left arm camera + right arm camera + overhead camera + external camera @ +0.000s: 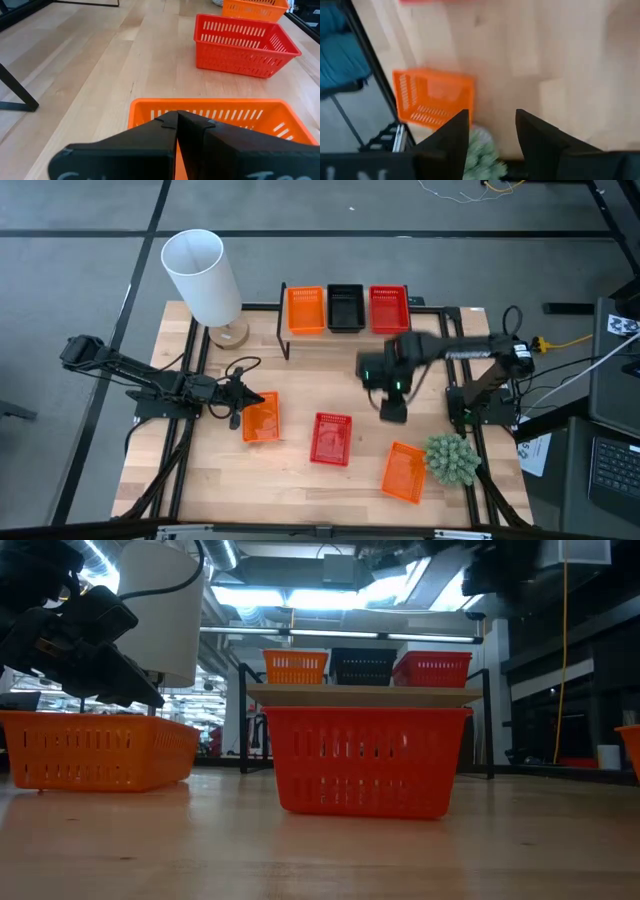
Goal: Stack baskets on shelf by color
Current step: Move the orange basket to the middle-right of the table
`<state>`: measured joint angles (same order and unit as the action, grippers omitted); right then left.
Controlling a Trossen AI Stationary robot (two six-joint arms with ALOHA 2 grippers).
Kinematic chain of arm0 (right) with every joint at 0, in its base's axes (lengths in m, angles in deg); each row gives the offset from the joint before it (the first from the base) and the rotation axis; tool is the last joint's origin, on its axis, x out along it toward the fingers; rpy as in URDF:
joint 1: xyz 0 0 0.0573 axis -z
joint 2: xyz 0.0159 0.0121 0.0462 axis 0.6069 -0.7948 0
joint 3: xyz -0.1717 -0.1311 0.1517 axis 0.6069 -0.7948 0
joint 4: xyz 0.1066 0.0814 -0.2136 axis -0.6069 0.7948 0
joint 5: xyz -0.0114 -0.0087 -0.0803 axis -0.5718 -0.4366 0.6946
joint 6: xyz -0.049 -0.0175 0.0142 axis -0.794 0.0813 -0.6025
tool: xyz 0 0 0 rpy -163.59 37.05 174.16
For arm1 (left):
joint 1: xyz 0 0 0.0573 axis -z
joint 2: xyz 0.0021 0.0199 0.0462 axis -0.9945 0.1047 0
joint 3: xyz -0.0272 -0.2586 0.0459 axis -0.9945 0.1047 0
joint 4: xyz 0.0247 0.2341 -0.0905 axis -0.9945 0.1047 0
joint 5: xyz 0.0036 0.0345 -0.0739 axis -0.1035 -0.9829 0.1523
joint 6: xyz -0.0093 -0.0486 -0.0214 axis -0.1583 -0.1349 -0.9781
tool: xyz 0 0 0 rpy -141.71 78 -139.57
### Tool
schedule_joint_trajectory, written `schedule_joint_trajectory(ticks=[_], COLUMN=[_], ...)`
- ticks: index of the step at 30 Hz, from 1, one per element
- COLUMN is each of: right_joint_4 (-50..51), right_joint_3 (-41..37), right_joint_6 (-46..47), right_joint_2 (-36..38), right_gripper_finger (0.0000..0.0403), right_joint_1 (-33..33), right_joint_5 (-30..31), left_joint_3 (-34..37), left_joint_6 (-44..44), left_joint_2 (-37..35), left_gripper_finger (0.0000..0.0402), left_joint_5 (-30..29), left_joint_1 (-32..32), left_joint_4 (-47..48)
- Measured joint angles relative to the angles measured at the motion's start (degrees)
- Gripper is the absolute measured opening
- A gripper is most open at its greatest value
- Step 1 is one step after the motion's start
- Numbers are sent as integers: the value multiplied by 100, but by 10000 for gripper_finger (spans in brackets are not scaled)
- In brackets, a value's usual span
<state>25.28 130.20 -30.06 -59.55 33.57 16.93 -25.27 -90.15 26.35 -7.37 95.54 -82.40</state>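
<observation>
On the shelf [425,320] at the table's far side stand an orange basket [305,310], a black basket [346,308] and a red basket [389,308] side by side. On the tabletop rest an orange basket [260,418], a red basket [331,438] and another orange basket [404,471], each on its bottom. My left gripper [245,402] is shut at the left rim of the first orange basket [210,107]. My right gripper [393,405] hangs open above bare table, pointing down, with nothing between its fingers [492,130]. My left gripper's shut fingertips [176,119] stand just over the orange basket [95,748], coming at it slanting down from the table's left. I cannot tell whether they touch the rim. The basket sits flat on the table.
A white lamp [205,275] stands at the far left by the shelf. A green plant [452,458] sits at the right edge next to the near orange basket [432,97]. Bare wood lies between the shelf and the loose baskets.
</observation>
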Motion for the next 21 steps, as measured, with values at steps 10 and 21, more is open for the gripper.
schedule_joint_trajectory(ticks=[10,21], right_joint_4=[-2169,-4824], right_joint_3=[-1490,-3556], right_joint_6=[2587,4313], right_joint_2=[-2,-7], right_gripper_finger=[161,161], right_joint_1=[-2265,-2986], right_joint_5=[417,260], left_joint_3=[0,0], left_joint_6=[2,-55], left_joint_2=[1,1], left_gripper_finger=[0,0], left_joint_5=[2,4], left_joint_1=[0,0], left_joint_4=[30,519])
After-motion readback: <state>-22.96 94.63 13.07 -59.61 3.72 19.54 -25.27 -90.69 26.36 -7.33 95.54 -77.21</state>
